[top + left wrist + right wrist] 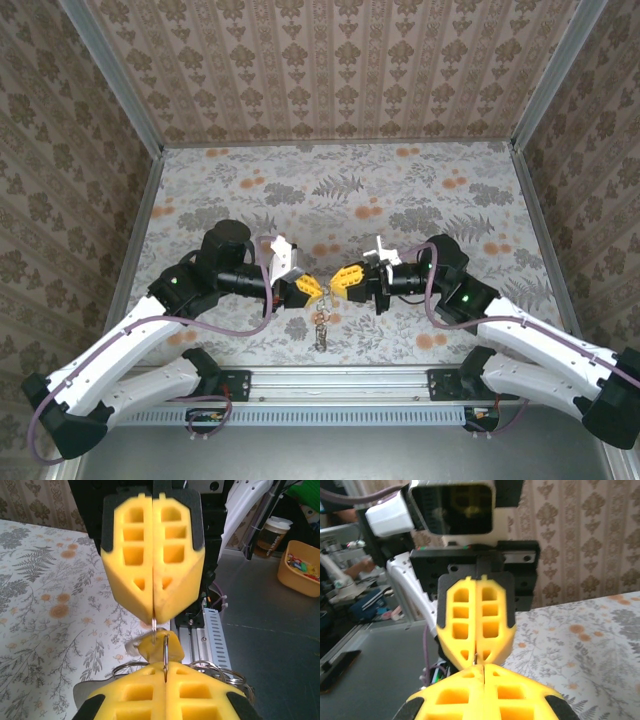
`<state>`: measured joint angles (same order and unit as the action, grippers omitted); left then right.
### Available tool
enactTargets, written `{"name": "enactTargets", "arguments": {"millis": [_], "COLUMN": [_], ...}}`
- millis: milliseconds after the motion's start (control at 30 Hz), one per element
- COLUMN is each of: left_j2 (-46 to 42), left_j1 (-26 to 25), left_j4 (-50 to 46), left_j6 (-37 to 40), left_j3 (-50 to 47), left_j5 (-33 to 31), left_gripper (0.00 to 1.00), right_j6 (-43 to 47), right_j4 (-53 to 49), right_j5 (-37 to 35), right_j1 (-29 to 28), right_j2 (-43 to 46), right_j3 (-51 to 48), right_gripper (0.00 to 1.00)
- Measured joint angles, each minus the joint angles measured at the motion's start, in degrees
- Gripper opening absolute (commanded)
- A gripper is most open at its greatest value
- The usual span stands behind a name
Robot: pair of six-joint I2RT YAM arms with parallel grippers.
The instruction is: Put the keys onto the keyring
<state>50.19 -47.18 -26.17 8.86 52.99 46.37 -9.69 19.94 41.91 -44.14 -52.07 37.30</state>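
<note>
Top external view: both arms reach inward over the floral table [400,190] and nearly meet tip to tip close to its near edge.
Left claw [314,291]: pads pressed flat together, clamped on the keyring. In the left wrist view the left claw [165,667] sits at the bottom.
Right claw [337,286]: pads pressed flat together, nipping a thin silvery edge of the keys. In the left wrist view the right claw [153,614] points down from above.
Keyring [165,650]: thin metal loop seen edge-on, rising out of the left claw's seam into the gap between the two claws.
Keys [159,644]: blurred pale gold piece just behind the keyring, between the two tips. From above, the keys [321,325] trail from the claws toward the near rail [340,378].
Silver loops [212,666]: more rings bunched behind the left claw's pads.
Right wrist view: right claw [484,667] low, left claw [477,654] facing it, tips nearly touching, no gap in either seam.
</note>
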Motion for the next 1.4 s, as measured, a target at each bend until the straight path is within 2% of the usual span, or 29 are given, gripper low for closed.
{"name": "enactTargets", "arguments": {"millis": [333,533,800,1067,1400], "left_j2": [-1.92,-3.02,-4.22,-4.63,-5.09], "left_j1": [0.00,-0.28,-2.03,-2.23,-2.29], "left_j4": [1.79,4.26,6.14,6.60,7.28], "left_j6": [0.68,1.38,2.19,2.60,2.84], "left_j3": [-1.31,-2.89,-4.85,-5.42,-5.73], "left_j5": [-5.40,-10.84,-17.86,-19.85,-20.70], "left_gripper": [0.00,0.00,0.00,0.00,0.00], "right_j6": [-12.15,-20.55,-26.77,-28.48,-28.44], "right_j4": [4.39,10.71,14.64,17.29,18.93], "right_j5": [-13.33,-14.53,-14.84,-19.04,-20.37], "right_j1": [-0.02,-1.46,-2.91,-4.42,-5.27], "right_j2": [6.56,4.28,1.11,-0.55,-3.76], "right_j3": [-4.15,-6.38,-6.95,-8.98,-8.98], "right_gripper": [0.00,0.00,0.00,0.00,0.00]}}
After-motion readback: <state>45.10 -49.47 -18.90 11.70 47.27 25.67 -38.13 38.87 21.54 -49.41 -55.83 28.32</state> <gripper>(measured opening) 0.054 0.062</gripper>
